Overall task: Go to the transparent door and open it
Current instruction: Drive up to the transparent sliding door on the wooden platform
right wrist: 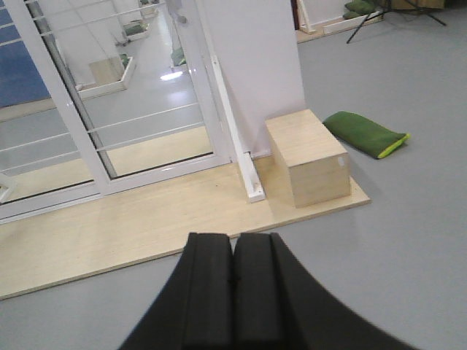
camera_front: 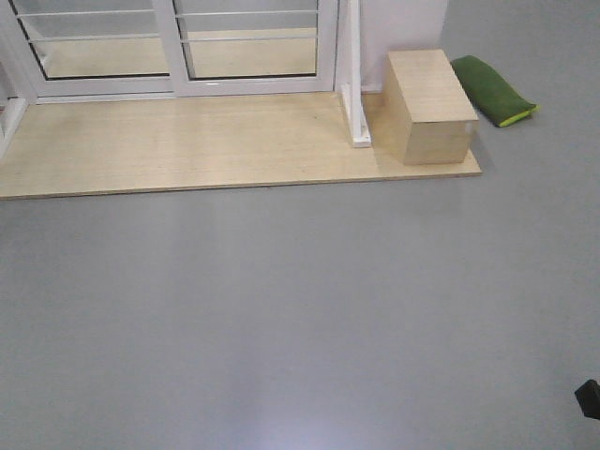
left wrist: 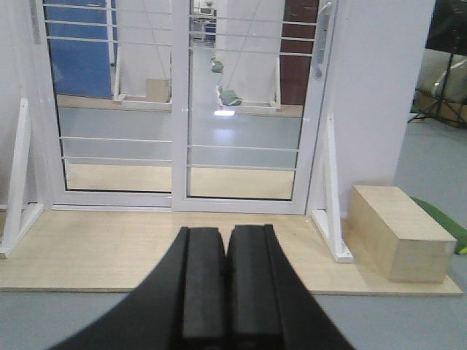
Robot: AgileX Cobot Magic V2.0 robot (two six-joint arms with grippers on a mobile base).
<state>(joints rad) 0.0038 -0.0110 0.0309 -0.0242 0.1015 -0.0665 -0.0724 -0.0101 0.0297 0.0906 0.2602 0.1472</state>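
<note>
The left jaws and the right jaws, nearest the viewer, are each a pair of matte black, flat-faced pads pressed together with only a thin seam between them, and they hold nothing. Beyond them lies a smooth grey floor (camera_front: 300, 309), then a pale plywood platform (camera_front: 187, 141) laid flat on it. At the platform's right end stands a plain rectangular wooden box (camera_front: 431, 103), with a green cushion (camera_front: 492, 89) on the floor just past it. A white triangular bracket (left wrist: 330, 189) braces the frame beside the box. Along the platform's far edge stands the transparent door (left wrist: 244, 109), the right-hand panel of a pair. It is a tall upright pane of clear glass in a white metal frame, crossed by thin white bars. Its curved silver-grey handle (left wrist: 322, 40) runs vertically, high on the door's right edge. The door is ahead of both arms and well apart from them. The handle sits above and right of the left jaws, so the right arm looks the nearer one.
</note>
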